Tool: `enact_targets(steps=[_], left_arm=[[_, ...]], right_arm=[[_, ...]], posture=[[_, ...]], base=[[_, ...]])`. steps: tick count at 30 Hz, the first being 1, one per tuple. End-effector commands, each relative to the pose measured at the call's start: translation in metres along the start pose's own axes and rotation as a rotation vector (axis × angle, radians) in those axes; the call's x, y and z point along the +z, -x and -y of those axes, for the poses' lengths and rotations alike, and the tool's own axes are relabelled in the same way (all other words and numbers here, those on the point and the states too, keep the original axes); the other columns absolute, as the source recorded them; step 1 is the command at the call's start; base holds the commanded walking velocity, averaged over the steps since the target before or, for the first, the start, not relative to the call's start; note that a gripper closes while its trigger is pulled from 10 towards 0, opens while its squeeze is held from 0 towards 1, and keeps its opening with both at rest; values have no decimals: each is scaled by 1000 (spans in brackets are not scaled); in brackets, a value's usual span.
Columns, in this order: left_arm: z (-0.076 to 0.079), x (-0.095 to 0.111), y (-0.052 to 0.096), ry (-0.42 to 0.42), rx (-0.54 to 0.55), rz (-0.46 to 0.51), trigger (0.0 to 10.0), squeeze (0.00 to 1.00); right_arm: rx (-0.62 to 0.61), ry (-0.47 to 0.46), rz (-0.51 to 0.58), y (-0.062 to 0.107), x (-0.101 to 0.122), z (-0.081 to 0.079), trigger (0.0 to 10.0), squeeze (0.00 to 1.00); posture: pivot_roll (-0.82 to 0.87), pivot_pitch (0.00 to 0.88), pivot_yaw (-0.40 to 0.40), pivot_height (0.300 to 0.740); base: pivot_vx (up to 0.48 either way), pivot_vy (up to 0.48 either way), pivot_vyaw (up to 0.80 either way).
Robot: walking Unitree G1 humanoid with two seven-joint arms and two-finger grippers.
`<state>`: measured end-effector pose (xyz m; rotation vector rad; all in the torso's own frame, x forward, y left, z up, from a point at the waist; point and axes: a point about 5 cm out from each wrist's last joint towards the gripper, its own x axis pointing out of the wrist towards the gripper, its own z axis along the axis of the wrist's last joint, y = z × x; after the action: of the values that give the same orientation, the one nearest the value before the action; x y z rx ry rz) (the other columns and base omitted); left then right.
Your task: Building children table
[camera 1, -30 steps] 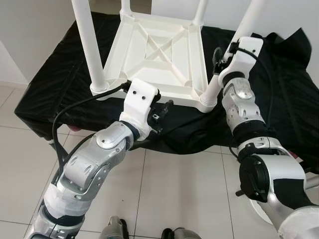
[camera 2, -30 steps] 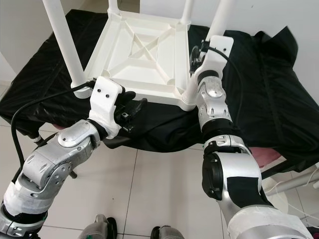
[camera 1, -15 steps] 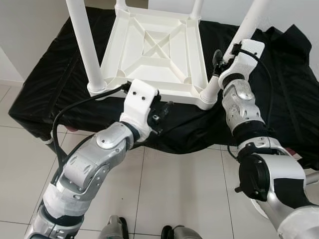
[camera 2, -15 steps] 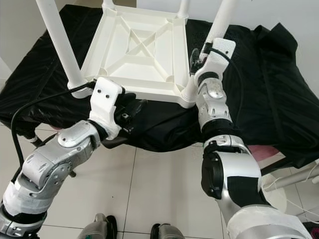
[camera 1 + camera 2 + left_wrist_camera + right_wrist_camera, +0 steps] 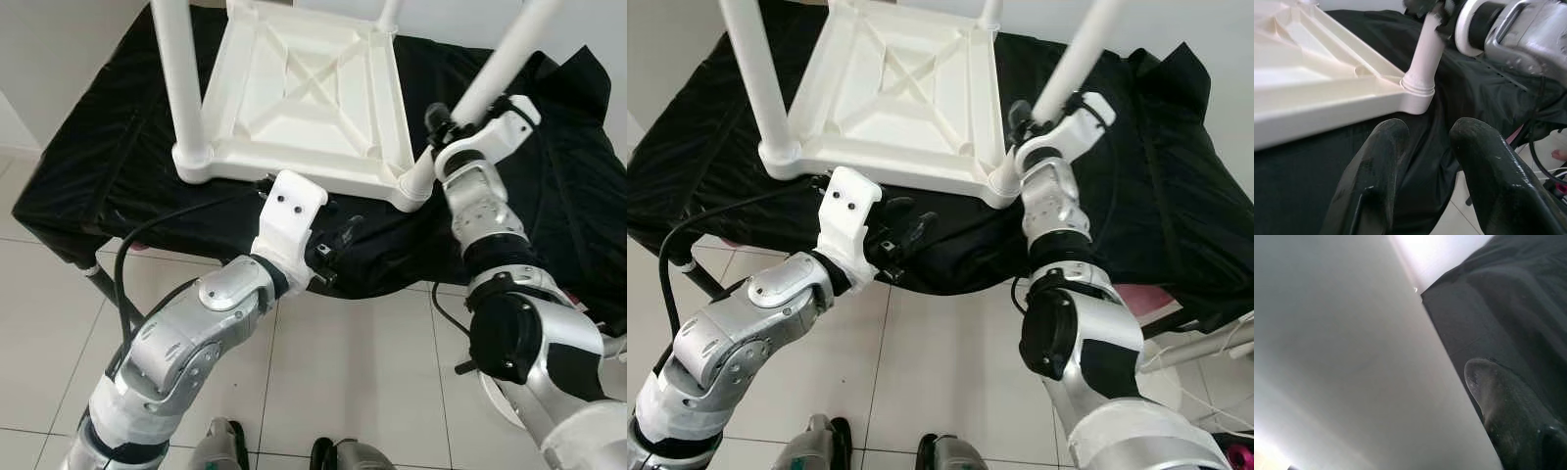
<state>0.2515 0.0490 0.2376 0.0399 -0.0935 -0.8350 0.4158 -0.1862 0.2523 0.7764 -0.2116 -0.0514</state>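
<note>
A white table was seen lying upside down on a worktop covered with black cloth, its legs pointing upward. The right gripper was placed at the near right leg, just above the corner socket into which this leg was set. In the right wrist view the white leg was pressed close against the camera and one black finger was lying along it. The gripper appeared to be closed around the leg, though the second finger was hidden.

The left gripper was held in front of the near edge of the table, below the tabletop rim and beside the hanging cloth. Its two fingers were spread a little apart and nothing was held between them; in the left wrist view they were directed toward the corner socket and the right arm behind it. The near left leg was standing upright in its socket, and it was touched by neither gripper.
</note>
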Motion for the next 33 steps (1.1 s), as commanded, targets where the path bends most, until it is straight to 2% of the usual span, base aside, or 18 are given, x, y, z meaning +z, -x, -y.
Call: enact_targets(steps=[1, 2, 3, 4, 6, 7, 8, 10, 12, 17, 20, 21, 22, 23, 24, 31, 32, 33], left_arm=[[12, -1, 1, 7, -130, -7, 10000, 0], [12, -1, 1, 7, -130, -7, 10000, 0], [12, -1, 1, 8, -131, -7, 10000, 0], [12, -1, 1, 8, -131, -7, 10000, 0], [12, -1, 1, 12, -124, -10, 10000, 0], [12, -1, 1, 12, -124, -10, 10000, 0], [12, -2, 1, 14, -121, -12, 10000, 0], [12, -2, 1, 14, -121, -12, 10000, 0], [2, -9, -2, 5, -45, -45, 10000, 0], [-24, -24, -8, -3, 142, -131, 10000, 0], [-89, -26, -15, 12, 571, -131, 10000, 0], [-89, -26, -15, 12, 571, -131, 10000, 0], [-114, -19, -18, -2, 699, -111, 10000, 0], [-114, -19, -18, -2, 699, -111, 10000, 0], [-142, -7, -20, -10, 838, -97, 10000, 0], [-164, 17, -28, -23, 937, -53, 10000, 0], [-166, 42, -40, -17, 908, 15, 10000, 0], [-154, 79, -64, -20, 797, 110, 10000, 0]], right_arm=[[-66, -257, -63, 6, -18, 18, 10000, 0], [-66, -257, -63, 6, -18, 18, 10000, 0], [-76, -379, -84, 9, -23, 25, 10000, 0], [-76, -379, -84, 9, -23, 25, 10000, 0], [-93, -647, -96, 19, -35, 47, 10000, 0], [-93, -647, -96, 19, -35, 47, 10000, 0], [-97, -737, -84, 23, -38, 54, 10000, 0], [-97, -737, -84, 23, -38, 54, 10000, 0], [-122, -837, -56, 36, -49, 74, 10000, 0], [-154, -871, -57, 47, -59, 86, 10000, 0], [-120, -843, -87, 54, -65, 85, 10000, 0], [-120, -843, -87, 54, -65, 85, 10000, 0], [-103, -835, -86, 57, -66, 84, 10000, 0], [-103, -835, -86, 57, -66, 84, 10000, 0], [-83, -844, -82, 63, -66, 86, 10000, 0], [-75, -831, -76, 73, -67, 92, 10000, 0], [-62, -828, -73, 81, -67, 95, 10000, 0], [-53, -818, -80, 94, -69, 97, 10000, 0]], posture=[[53, 192, -83, 740], [53, 192, -83, 740], [54, 191, -85, 740], [54, 191, -85, 740], [58, 191, -85, 740], [58, 191, -85, 740], [58, 191, -85, 740], [58, 191, -85, 740], [64, 189, -85, 740], [63, 187, -79, 740], [54, 178, -70, 740], [54, 178, -70, 740], [48, 173, -64, 740], [48, 173, -64, 740], [48, 173, -64, 740], [36, 173, -52, 740], [29, 180, -46, 740], [29, 198, -39, 740]], base=[[0, 0, 0], [0, 0, 0], [0, 0, 0], [0, 0, 0], [0, 0, 0], [0, 0, 0], [0, 0, 0], [0, 0, 0], [0, 0, 0], [0, 0, 0], [0, 0, 0], [0, 0, 0], [0, 0, 0], [0, 0, 0], [0, 0, 0], [0, 0, 0], [0, 0, 0], [0, 0, 0]])
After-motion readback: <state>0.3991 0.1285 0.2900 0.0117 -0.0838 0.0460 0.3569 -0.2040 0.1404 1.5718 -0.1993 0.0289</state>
